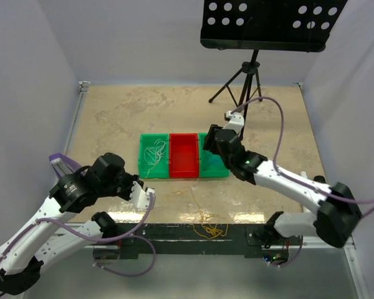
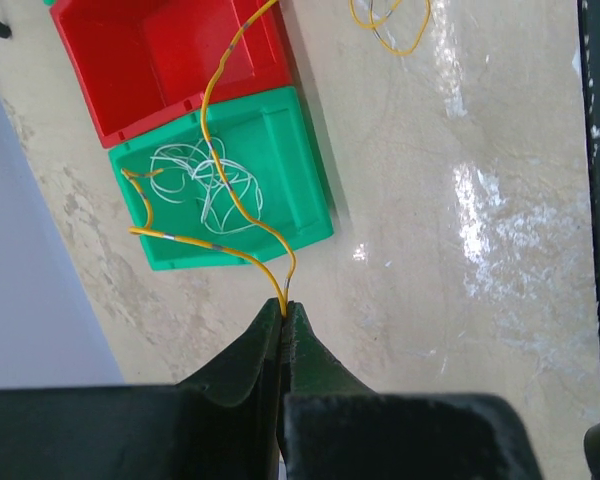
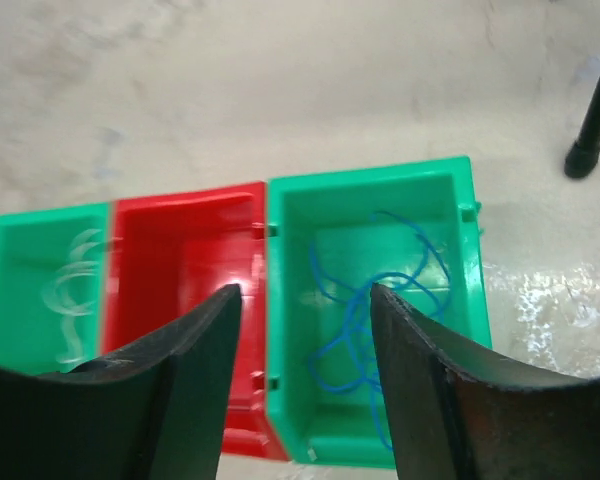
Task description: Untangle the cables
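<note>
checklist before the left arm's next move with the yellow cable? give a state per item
1. Left hand shut on yellow cable: ok.
2. Right hand open, holding nothing: ok.
3. Blue cable inside right green bin: ok.
4. Red bin has no cable coiled inside: ok.
5. Yellow cable clear of white cable in left green bin: not ok, it drapes across that bin, over the white one.
6. Separate yellow loops part of the held cable: cannot tell.
</note>
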`<act>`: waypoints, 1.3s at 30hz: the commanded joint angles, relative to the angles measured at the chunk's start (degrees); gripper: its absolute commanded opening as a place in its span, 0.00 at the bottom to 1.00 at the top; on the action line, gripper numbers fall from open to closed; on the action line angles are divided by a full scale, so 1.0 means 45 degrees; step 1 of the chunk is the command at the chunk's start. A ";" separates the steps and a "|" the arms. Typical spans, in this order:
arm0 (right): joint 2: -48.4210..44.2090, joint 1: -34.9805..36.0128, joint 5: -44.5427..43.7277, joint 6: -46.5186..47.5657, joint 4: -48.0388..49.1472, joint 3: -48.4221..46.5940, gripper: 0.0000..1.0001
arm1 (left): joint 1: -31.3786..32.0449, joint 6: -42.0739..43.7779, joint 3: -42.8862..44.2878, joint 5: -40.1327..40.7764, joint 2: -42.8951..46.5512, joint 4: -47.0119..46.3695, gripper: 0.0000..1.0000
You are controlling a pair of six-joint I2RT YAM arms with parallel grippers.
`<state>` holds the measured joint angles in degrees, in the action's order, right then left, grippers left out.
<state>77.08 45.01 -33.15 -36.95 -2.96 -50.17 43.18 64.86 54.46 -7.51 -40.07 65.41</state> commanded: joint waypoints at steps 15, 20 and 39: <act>-0.5937 0.3159 0.6661 0.3756 0.3566 0.3298 0.63 | -0.0103 -0.6716 0.2155 0.0300 0.0878 -0.6272 0.00; -0.5917 0.3590 0.7327 0.4324 0.4699 0.3279 0.64 | -0.0123 -0.6855 0.2586 -0.0303 0.0390 -0.5455 0.00; -0.3518 0.3669 0.7757 0.5867 0.5972 0.1327 0.61 | -0.0123 -0.6074 0.3054 -0.1085 0.0038 -0.5082 0.00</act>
<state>58.13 61.41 3.68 -12.93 21.78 -40.16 42.87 37.15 65.32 -10.68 -39.64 42.81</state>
